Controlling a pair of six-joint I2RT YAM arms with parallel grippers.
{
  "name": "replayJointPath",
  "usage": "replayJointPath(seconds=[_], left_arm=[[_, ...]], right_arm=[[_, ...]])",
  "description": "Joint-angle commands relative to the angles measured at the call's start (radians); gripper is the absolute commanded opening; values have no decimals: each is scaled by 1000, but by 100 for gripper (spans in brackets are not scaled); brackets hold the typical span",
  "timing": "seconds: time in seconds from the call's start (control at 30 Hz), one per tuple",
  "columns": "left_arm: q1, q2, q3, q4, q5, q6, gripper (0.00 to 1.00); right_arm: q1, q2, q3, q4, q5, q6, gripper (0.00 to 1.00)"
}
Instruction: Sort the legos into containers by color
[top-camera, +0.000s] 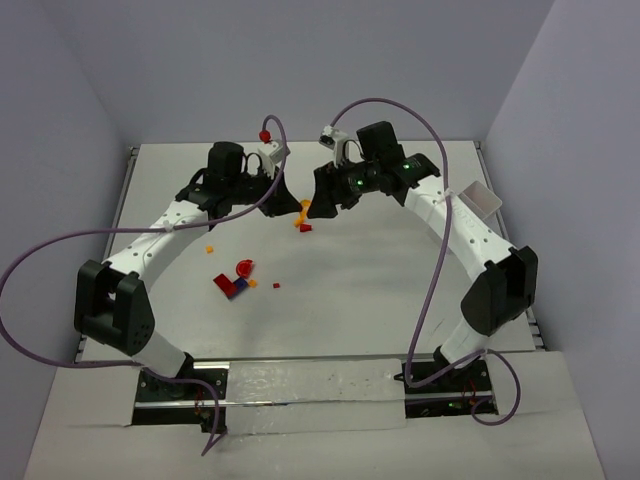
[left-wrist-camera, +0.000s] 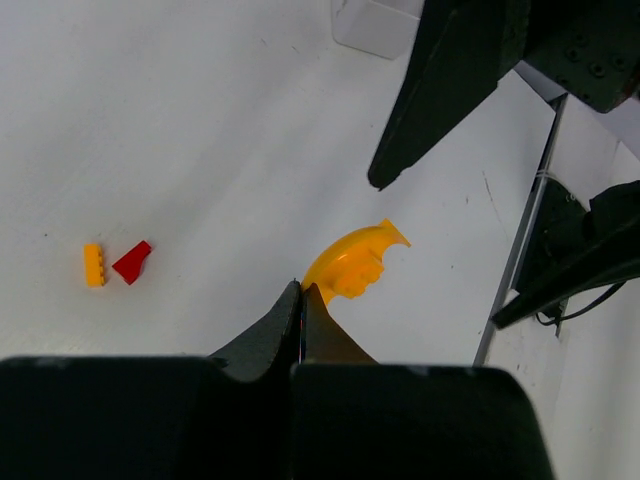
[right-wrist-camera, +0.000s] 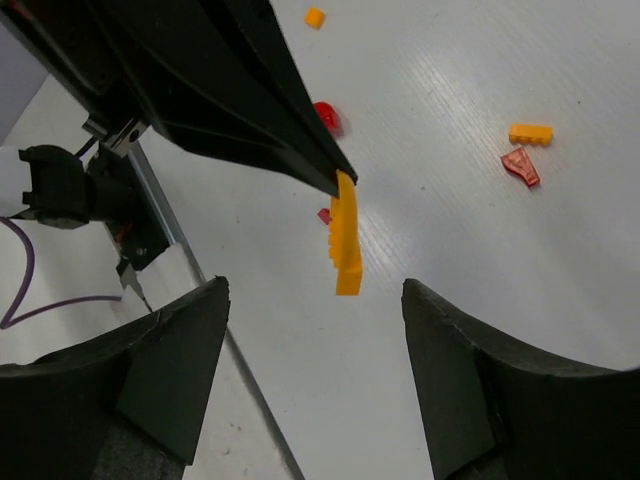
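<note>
Left gripper (left-wrist-camera: 302, 290) jaws were pinched shut on one end of a curved orange lego (right-wrist-camera: 345, 235), held above the surface (top-camera: 400, 290) near the middle of its far edge. The right gripper (right-wrist-camera: 312, 290) jaws stood wide, one on each side of the piece, touching nothing. It looked like a hand-over (a guess: the container (top-camera: 482, 200) sat at the right edge, on the right arm's side), so the right jaws needed to centre on the free end and close flat, clear of the left tips. The left needed to release only once that grip was firm, or the piece could twist loose and drop among the other legos (top-camera: 235, 280).
</note>
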Motion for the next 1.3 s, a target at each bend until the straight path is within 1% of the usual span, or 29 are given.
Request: replayJointPath(seconds=[0.0, 0.17, 0.2, 0.3, 0.33, 0.37, 0.4, 0.43, 0.47, 0.53, 0.57, 0.6, 0.63, 0.73, 0.8, 0.83, 0.87, 0.9, 0.97, 1.07, 1.2, 1.27], left_arm=[[-8, -39, 10, 61, 43, -50, 0], [-8, -44, 7, 71, 67, -52, 0], [-8, -46, 6, 76, 72, -53, 0], [-8, -51, 5, 80, 80, -54, 0], [-8, -50, 6, 80, 81, -53, 0], [-8, -49, 7, 80, 81, -52, 3], [-8, -49, 6, 80, 80, -53, 6], [-8, -49, 5, 80, 77, -53, 15], [-8, -47, 5, 80, 70, -52, 34], [-8, -39, 20, 56, 54, -38, 73], [-8, -34, 31, 39, 39, -30, 90], [-8, -31, 40, 23, 18, -24, 98], [-7, -28, 50, 11, -7, -16, 99], [8, -45, 54, 14, -63, 12, 99], [12, -69, 43, 30, -103, 47, 99], [12, -68, 48, 18, -119, 58, 99], [13, -61, 59, 11, -132, 74, 99], [13, -55, 66, 4, -140, 82, 99], [12, -38, 82, -14, -153, 91, 99], [11, -16, 102, -28, -166, 91, 99], [10, -4, 117, -27, -197, 139, 99], [9, -5, 118, -25, -210, 144, 99]], right_arm=[[8, 41, 67, 8, 31, -33, 72], [8, 55, 62, 14, 22, -37, 57], [8, 56, 61, 16, 21, -37, 51], [8, 59, 67, 15, 12, -41, 39], [8, 56, 67, 13, 7, -44, 32], [8, 52, 67, 12, 1, -48, 22], [7, 49, 66, 11, -3, -49, 15], [6, 43, 64, 10, -6, -51, 11], [5, 34, 61, 7, -11, -54, 2], [0, 19, 58, -15, -5, -70, 0], [-4, 13, 55, -24, 9, -83, 0], [-11, 7, 54, -39, 24, -98, 0], [-21, -10, 49, -72, 39, -131, 0], [-105, -57, 27, -171, 118, -239, 0], [-197, -102, 0, -229, 172, -359, 0], [-266, -108, 9, -282, 217, -440, 0], [-299, -115, 14, -303, 245, -476, 0], [-367, -118, 21, -343, 267, -517, 0], [-459, -118, 42, -384, 342, -647, 0], [-603, -93, 72, -415, 417, -786, 0], [-727, -5, 156, -450, 499, -901, 0], [-760, 26, 184, -445, 534, -920, 0]])
